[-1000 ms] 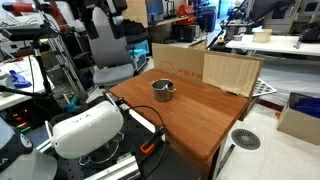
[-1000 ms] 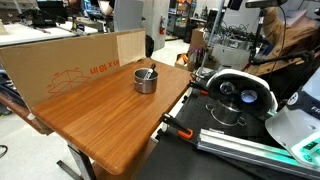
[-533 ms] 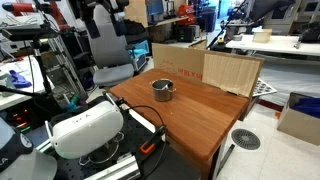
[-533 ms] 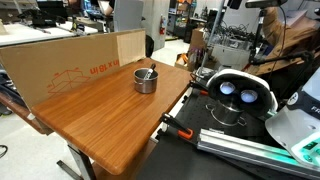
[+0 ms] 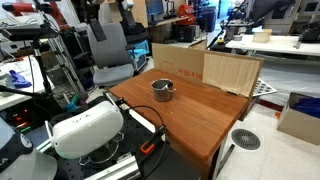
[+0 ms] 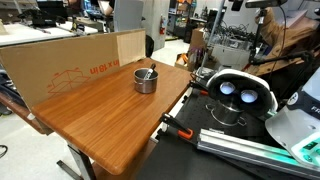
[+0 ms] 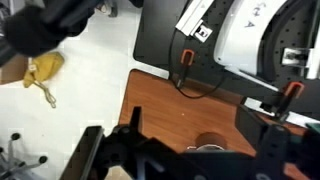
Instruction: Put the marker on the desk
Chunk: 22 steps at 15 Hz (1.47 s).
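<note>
**Marker (image 6: pixel 148 73) in the pot (image 6: pixel 146 81), end effector (image 7: pixel 180 165) spread and empty**

Lies slanted inside the round metal pot, not yet on the desk (image 6: pixel 100 125). Shows in an exterior view as a thin dark stick across the pot's mouth, upper end at the rim. Too small to read which way that end points. Stands, pot and all, near the short end by the grey chair, between the edge backed by the cardboard panel (image 6: pixel 70 62) and the robot-side edge, with broad bare wood toward the opposite end.

In the wrist view, hangs high over the robot-side edge with fingers far apart and nothing between them. Looks down on a round shape, likely the pot, below and slightly off centre. No marker made out there.

Judged next: descend toward the pot, turn the wrist so the fingers close across the stick rather than along it, and keep clear of the rim. Only one arm here, so no choice of side.
</note>
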Tool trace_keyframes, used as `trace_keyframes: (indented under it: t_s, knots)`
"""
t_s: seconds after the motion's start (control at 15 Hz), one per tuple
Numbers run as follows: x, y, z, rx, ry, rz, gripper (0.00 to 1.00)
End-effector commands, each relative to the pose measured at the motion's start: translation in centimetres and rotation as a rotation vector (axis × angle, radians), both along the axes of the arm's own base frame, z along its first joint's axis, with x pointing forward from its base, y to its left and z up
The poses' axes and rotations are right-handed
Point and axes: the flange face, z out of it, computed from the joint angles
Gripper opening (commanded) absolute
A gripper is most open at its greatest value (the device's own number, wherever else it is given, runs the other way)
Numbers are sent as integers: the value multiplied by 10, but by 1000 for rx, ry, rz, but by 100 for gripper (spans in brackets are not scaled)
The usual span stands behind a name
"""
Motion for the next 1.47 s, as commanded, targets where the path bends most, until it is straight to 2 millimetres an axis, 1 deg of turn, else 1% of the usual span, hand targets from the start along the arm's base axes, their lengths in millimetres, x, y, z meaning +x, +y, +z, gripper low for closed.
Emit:
trace_keyframes:
  t_s: [0.0, 0.33, 0.47, 0.67, 1.0, 1.2, 1.4]
  knots:
    - [9, 1, -3, -81, 13, 42, 100]
    - [26, 9, -11, -162, 35, 159, 100]
    - [37, 12, -17, -196, 58, 238, 100]
    - [55, 19, -32, -232, 98, 386, 100]
    - [89, 27, -55, -307, 168, 603, 100]
    - [113, 27, -68, -331, 220, 728, 100]
    - [142, 30, -80, -352, 293, 863, 100]
